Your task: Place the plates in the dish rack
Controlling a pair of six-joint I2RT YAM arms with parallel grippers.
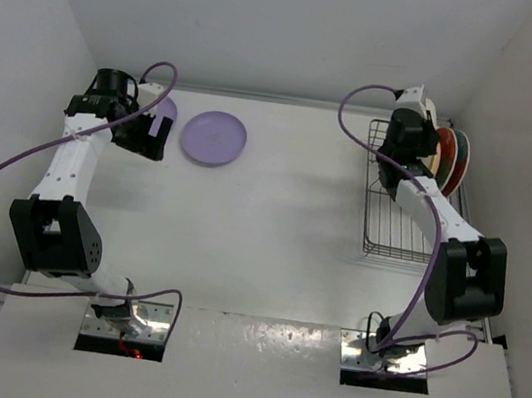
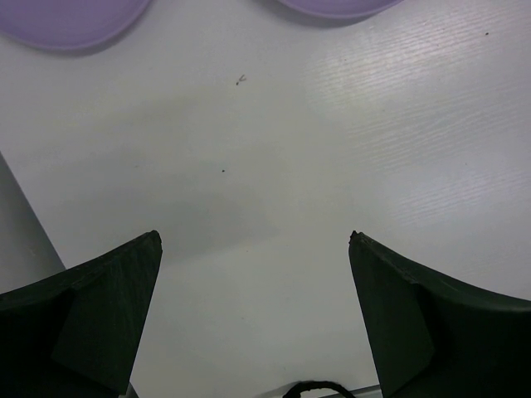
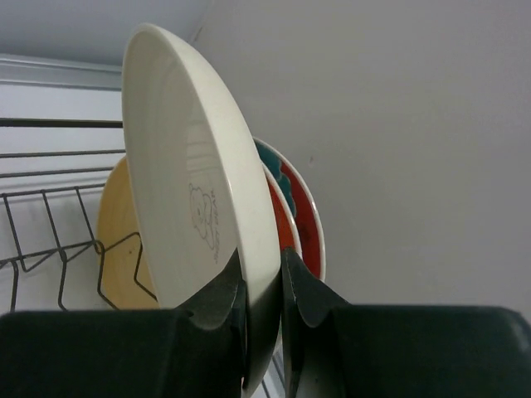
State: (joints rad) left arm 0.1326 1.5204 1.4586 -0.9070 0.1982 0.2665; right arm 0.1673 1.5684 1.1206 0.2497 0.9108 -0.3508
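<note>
at the far left corner of the table (image 1: pixel 283 221) the left gripper (image 1: pixel 152 135) hangs well above bare surface, jaws spread wide with nothing between them. just beyond its fingertips lie the two plates not yet loaded. one lilac plate (image 1: pixel 213 138) lies flat and in full view near the far edge. the second lilac plate (image 1: pixel 167 108) is partly hidden behind the gripper, closer to the corner. the left wrist view catches only their near rims at its top edge.

along the right edge stands the dish rack (image 1: pixel 382 214), its near half bare wire. the right gripper (image 3: pixel 261 265) is at the rack's far end, pinched narrow on the rim of a cream plate (image 3: pixel 191 166) that it holds on edge. the two red plates (image 3: pixel 303 215) stand upright just past it. a yellow face shows behind the held plate's left side; i cannot tell whether it is seated in the prongs.

the step in hand looks like slotting this plate into the rack. next, the right arm likely needs to ease it down between two prongs, clear of the red pair, then let go. the left gripper then has to reach a lilac rim, which lies flat and leaves little to pinch.
</note>
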